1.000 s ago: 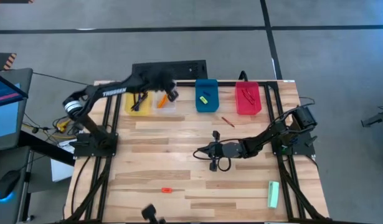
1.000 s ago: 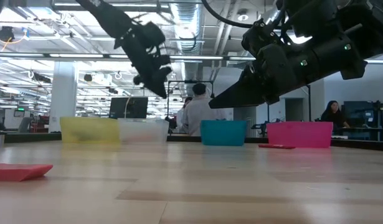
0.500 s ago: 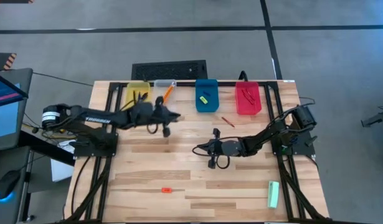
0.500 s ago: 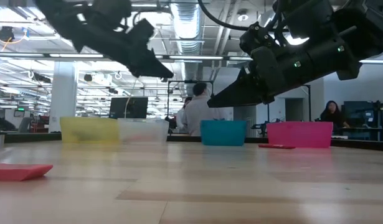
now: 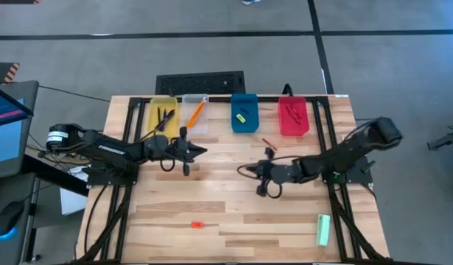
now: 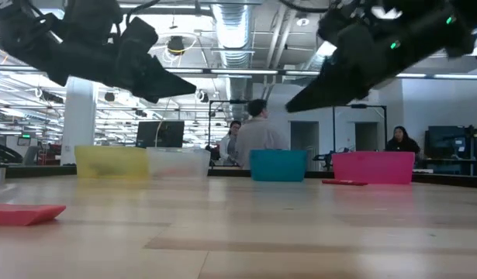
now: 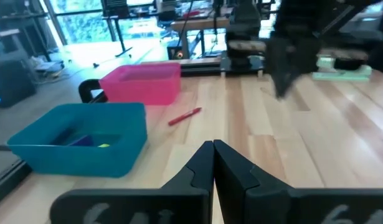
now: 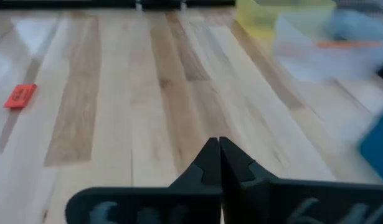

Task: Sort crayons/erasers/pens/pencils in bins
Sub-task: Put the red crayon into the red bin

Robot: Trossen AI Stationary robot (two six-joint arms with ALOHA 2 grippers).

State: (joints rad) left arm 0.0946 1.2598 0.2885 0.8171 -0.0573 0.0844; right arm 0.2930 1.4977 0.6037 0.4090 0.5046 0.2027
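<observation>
Sorting looks mostly done: the four bins (image 5: 198,112) along the far edge hold items, leaving a crayon (image 5: 269,143) near the red bin and an eraser (image 5: 197,224) near-left, while left gripper (image 5: 202,151) and right gripper (image 5: 246,171) hover shut, empty.

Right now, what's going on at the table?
Sorting is partly done. Neither gripper holds anything: the left gripper is shut above the table in front of the yellow bin and clear bin, and the right gripper is shut near mid-table. A crayon lies loose by the red bin, and a red-orange eraser sits near the front edge. The blue bin holds a yellow eraser.
</observation>
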